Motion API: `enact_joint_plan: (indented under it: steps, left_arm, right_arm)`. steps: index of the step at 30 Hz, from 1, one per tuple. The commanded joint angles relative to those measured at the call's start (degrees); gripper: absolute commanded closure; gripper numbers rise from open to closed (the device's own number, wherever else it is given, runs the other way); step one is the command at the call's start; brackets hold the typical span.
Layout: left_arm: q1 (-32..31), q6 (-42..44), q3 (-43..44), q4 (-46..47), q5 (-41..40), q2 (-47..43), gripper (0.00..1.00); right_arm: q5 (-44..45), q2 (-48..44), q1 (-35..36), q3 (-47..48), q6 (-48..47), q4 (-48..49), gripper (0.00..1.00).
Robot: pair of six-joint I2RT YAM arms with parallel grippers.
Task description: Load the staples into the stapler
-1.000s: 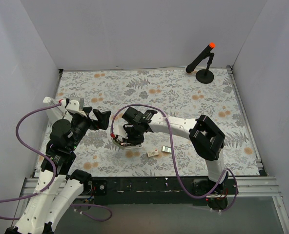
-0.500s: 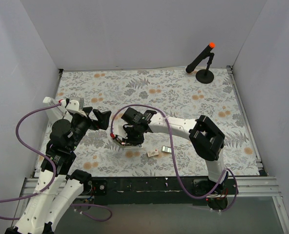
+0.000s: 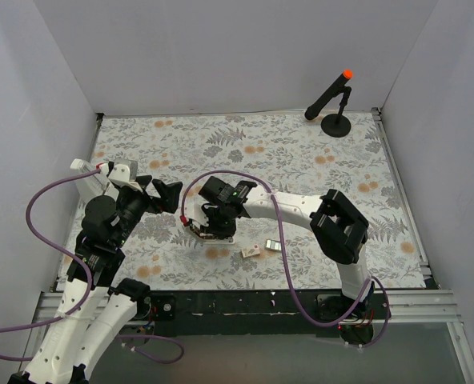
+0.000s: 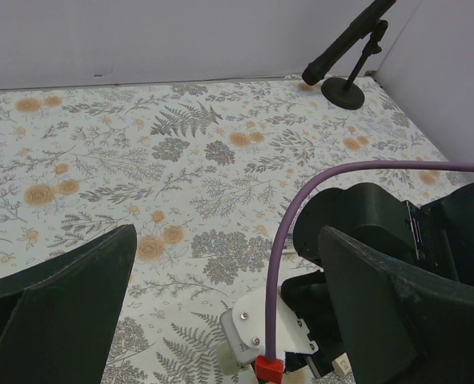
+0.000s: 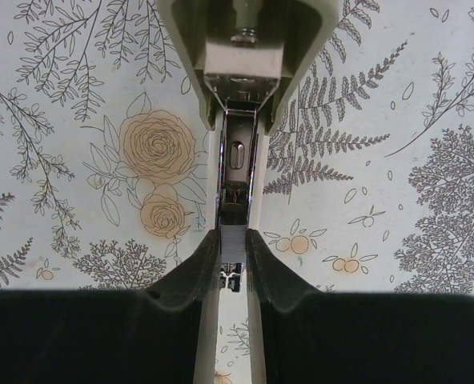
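The white stapler [image 3: 219, 234] lies open on the floral mat; in the right wrist view its raised lid [image 5: 243, 48] is at the top and its metal channel [image 5: 237, 172] runs down the middle. My right gripper [image 5: 233, 240] is shut on a short silvery row of staples [image 5: 233, 234], held over the near end of the channel. From above it [image 3: 207, 226] hangs over the stapler. The beige staple box [image 3: 251, 250] and the small dark-rimmed tray [image 3: 272, 245] lie to the stapler's right. My left gripper [image 3: 166, 196] is open and empty, raised left of the stapler.
A black microphone stand with an orange tip [image 3: 335, 100] stands at the back right, also in the left wrist view [image 4: 347, 60]. White walls close in three sides. The right arm's purple cable [image 4: 279, 264] and wrist sit close in front of the left gripper.
The right gripper has stayed still over the stapler with the staples in it. The left arm has not moved.
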Motion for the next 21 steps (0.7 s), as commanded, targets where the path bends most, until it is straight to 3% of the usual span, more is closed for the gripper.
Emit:
enact_joint_plan:
  steps: [1,21]
  left_arm:
    - [-0.07,-0.23,-0.31,-0.77,0.49,-0.31,0.02]
    - [-0.07,-0.50,-0.48,-1.20,0.57,-0.57,0.02]
  right_arm:
    - [0.41,0.30,0.13,2.66,1.68,-2.13,0.82]
    - [1.20,2.23,0.13,4.60,5.11,-4.33,0.82]
